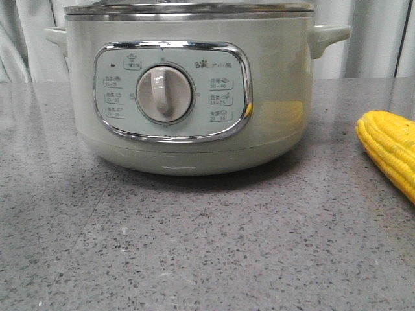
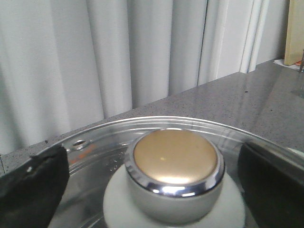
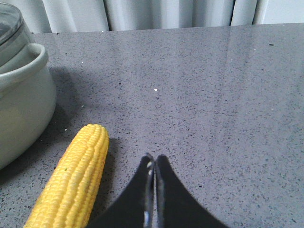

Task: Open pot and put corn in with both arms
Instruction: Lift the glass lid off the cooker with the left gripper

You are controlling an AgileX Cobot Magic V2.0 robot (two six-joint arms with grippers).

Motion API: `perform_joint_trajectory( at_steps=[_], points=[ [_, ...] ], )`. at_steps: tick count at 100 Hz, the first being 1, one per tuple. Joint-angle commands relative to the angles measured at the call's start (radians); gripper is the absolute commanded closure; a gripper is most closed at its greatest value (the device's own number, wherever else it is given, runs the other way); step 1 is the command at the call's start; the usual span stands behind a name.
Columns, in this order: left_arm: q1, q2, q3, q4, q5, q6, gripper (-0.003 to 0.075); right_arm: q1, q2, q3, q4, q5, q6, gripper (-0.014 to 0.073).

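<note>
Nothing done yet: lid (image 2: 156, 142) on pot (image 1: 188, 97) mid-desk. My left gripper (image 2: 152, 175) spread wide around lid knob (image 2: 175, 161), not clamped. Right gripper (image 3: 153, 190) pinched together, empty, just beside corn (image 3: 71, 178) near desk's right edge.

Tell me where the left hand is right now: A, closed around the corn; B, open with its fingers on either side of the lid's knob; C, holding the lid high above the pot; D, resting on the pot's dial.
B: in the left wrist view the left hand is open, its dark fingers flanking the gold-topped knob of the glass lid, which sits on the pot.
</note>
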Motion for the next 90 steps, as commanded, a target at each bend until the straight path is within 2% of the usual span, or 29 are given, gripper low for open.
perform_joint_trajectory(
  at_steps=[1,46,53,60,67,79,90],
  points=[
    [-0.009,-0.03,-0.044,-0.001,-0.035,-0.004,0.0051,-0.006,0.015,-0.026,-0.005,-0.083,-0.004,0.0657],
    [-0.009,0.001,-0.044,-0.001,-0.035,-0.004,0.0051,-0.006,0.015,-0.026,-0.005,-0.083,-0.004,0.0657],
    [-0.009,0.004,-0.044,-0.003,-0.033,-0.004,0.0072,-0.006,0.015,-0.026,-0.005,-0.083,-0.004,0.0657],
    [-0.009,0.004,-0.044,-0.003,-0.031,-0.004,0.0138,-0.006,0.015,-0.026,-0.005,-0.083,-0.004,0.0657],
    [-0.009,0.004,-0.044,-0.003,-0.031,-0.004,0.0238,-0.006,0.015,-0.026,-0.005,-0.083,-0.004,0.0657],
    [-0.009,0.004,-0.044,-0.003,-0.031,-0.004,0.0468,-0.006,0.015,-0.026,-0.005,-0.083,-0.004,0.0657],
    [-0.009,0.004,-0.044,-0.003,-0.031,-0.004,0.0645,-0.006,0.015,-0.026,-0.005,-0.083,-0.004,0.0657]
  ],
)
